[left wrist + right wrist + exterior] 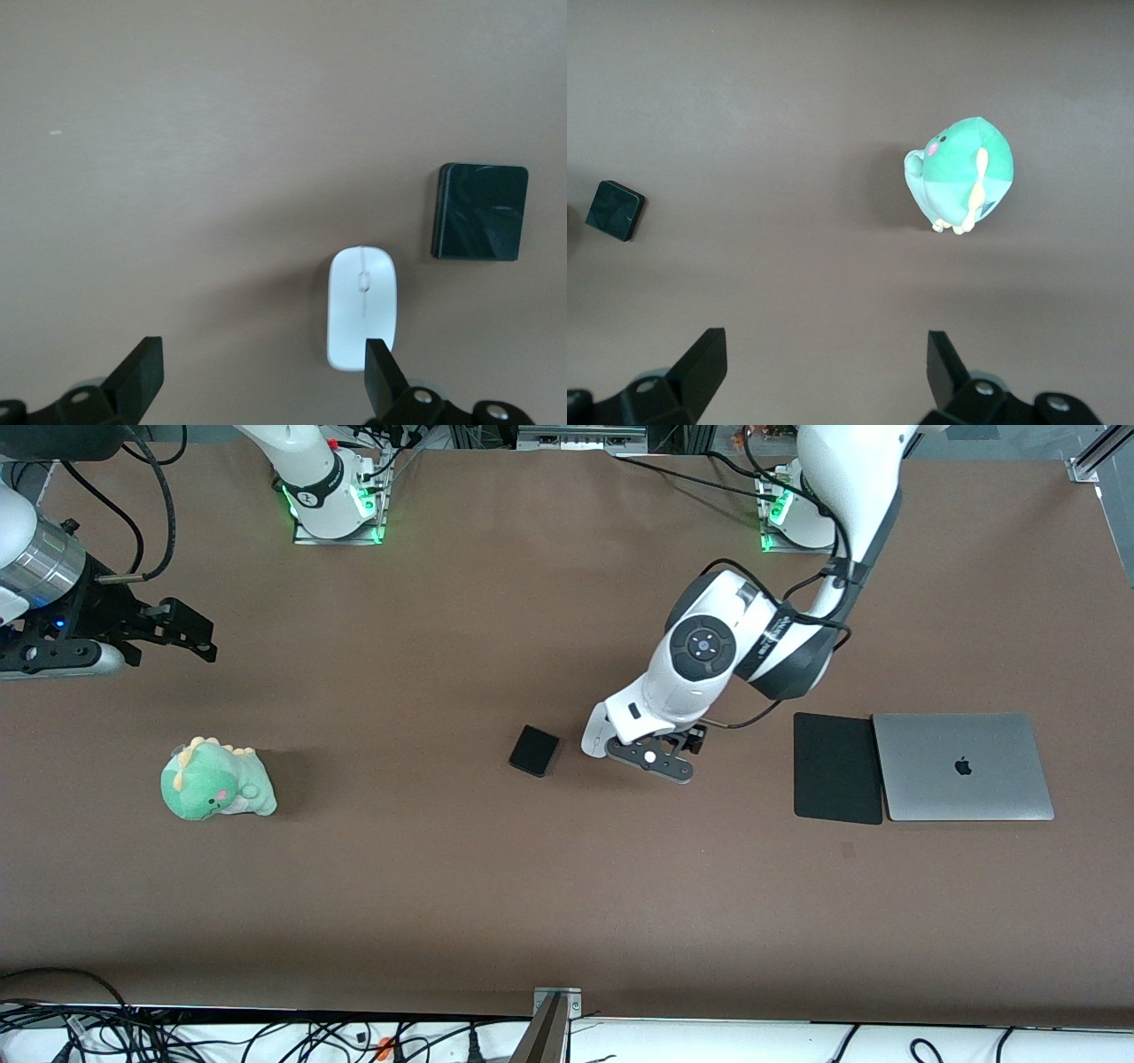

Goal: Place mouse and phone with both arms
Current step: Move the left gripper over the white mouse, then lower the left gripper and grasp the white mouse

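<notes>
Your left hand (257, 376) hovers wide over the small white glossy plastic mouse (361, 306) at lower centre, ready to grasp; your right hand (824, 372) (also wide) waits at upper left.

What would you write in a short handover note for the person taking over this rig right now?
Left gripper: open, well above the mouse, nothing held.
Right gripper: open, empty, waiting at the right arm's end of the table, set back from the plush dinosaur.
Phone: flat on the table beside the mouse, untouched.
Done: nothing picked up.
Left: grasp and place both mouse and phone.
</notes>
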You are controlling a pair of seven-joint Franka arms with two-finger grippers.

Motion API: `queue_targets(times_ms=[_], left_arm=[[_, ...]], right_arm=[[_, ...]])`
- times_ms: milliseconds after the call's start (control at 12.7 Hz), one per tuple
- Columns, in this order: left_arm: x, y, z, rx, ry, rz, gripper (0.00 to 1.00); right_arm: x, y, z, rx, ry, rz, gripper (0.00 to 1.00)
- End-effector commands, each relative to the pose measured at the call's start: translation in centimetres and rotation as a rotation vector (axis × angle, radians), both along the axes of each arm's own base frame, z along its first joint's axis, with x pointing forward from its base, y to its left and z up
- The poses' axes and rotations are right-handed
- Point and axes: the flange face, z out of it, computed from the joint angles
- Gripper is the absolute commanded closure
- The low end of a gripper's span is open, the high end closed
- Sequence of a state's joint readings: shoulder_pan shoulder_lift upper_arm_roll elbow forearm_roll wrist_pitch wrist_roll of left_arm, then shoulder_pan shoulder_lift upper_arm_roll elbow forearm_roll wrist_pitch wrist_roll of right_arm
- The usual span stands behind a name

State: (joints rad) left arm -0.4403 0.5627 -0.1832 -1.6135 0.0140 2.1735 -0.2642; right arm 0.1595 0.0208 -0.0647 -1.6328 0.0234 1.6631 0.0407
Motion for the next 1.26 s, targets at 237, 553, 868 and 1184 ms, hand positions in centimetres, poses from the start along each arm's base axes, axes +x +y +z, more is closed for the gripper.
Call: queue_targets(times_ms=[237,553,868,1184], left_arm=[[-4.3,-3.2,-7.3,-0.023,-0.033,-0.013,0.00],[-7.0,-6.3,-11.0,0.068,-0.132,0.022,0.00],[-7.5,-6.9,-11.5,0.086,-0.157,0.004,0.00],[-7.3,-6.7,-13.1,0.079,-0.173,-0.016,0.13]], right_arm=[[-0.2,0.1,0.7,0.006,-0.002,-0.004,0.00],[-0.2,0.1,0.7,0.006,0.000,-0.004,0.00],[-0.2,0.0,0.7,0.005,-0.001,-0.003,0.00],[-0.1,0.7,0.9,0.001,-0.013,0.010,0.00]])
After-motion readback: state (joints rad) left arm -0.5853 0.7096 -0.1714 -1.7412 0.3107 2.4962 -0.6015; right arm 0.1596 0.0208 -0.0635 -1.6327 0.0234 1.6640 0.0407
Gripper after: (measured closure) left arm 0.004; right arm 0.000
